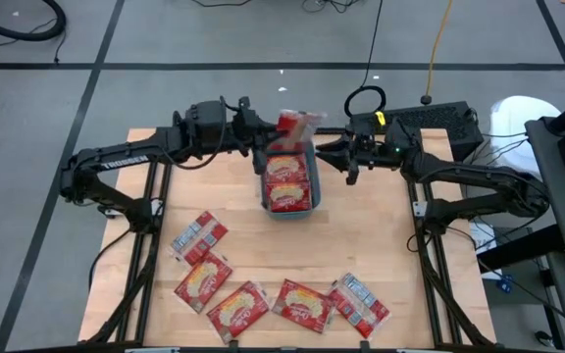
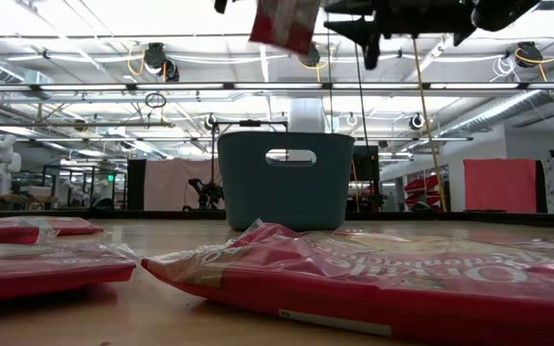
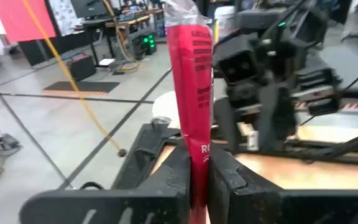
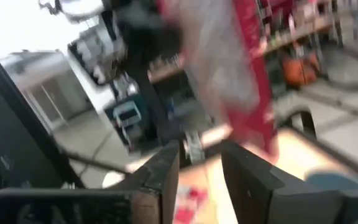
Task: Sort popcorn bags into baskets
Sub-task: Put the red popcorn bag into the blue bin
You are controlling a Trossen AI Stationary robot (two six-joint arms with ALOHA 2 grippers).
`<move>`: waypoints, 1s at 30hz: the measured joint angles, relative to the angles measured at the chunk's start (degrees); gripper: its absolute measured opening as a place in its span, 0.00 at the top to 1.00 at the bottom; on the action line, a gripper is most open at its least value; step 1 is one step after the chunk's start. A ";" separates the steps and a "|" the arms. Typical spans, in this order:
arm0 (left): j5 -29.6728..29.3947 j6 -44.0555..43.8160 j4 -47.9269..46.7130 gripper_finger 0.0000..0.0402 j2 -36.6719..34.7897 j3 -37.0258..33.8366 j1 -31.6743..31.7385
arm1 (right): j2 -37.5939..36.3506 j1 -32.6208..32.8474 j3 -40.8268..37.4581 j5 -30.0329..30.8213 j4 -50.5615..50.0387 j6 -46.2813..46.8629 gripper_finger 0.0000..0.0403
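Wooden table (image 1: 361, 245): left gripper (image 3: 197, 167) clamps popcorn bag (image 3: 192, 81) above blue basket (image 1: 289, 201); right gripper (image 4: 199, 163) apart, empty. Risk: off-centre release, bag lands outside.

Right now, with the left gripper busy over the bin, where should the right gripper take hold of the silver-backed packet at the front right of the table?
Probably by a short end of the silver-backed popcorn bag, coming straight down from above. It lies flat and angled, and its inner side appears to overlap the neighbouring bag, while its outer end is free. The right gripper, fingers open, is now beside the teal bin.
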 joint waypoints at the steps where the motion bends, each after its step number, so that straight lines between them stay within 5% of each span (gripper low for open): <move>1: 0.01 0.88 -0.22 0.95 0.00 0.00 0.25 | -0.63 -0.30 0.00 -0.02 -2.87 0.00 0.70; 10: -4.98 6.22 2.45 0.91 0.35 0.28 0.76 | -5.39 -0.86 0.00 0.02 -18.70 0.19 0.68; 22: -14.53 6.77 -15.33 0.92 9.60 11.49 -0.96 | -7.93 -1.08 0.00 0.33 -23.95 -0.23 0.71; 30: -11.39 3.26 -21.02 0.92 18.73 12.61 -0.59 | -8.31 -0.31 0.00 -0.07 -26.00 7.84 0.71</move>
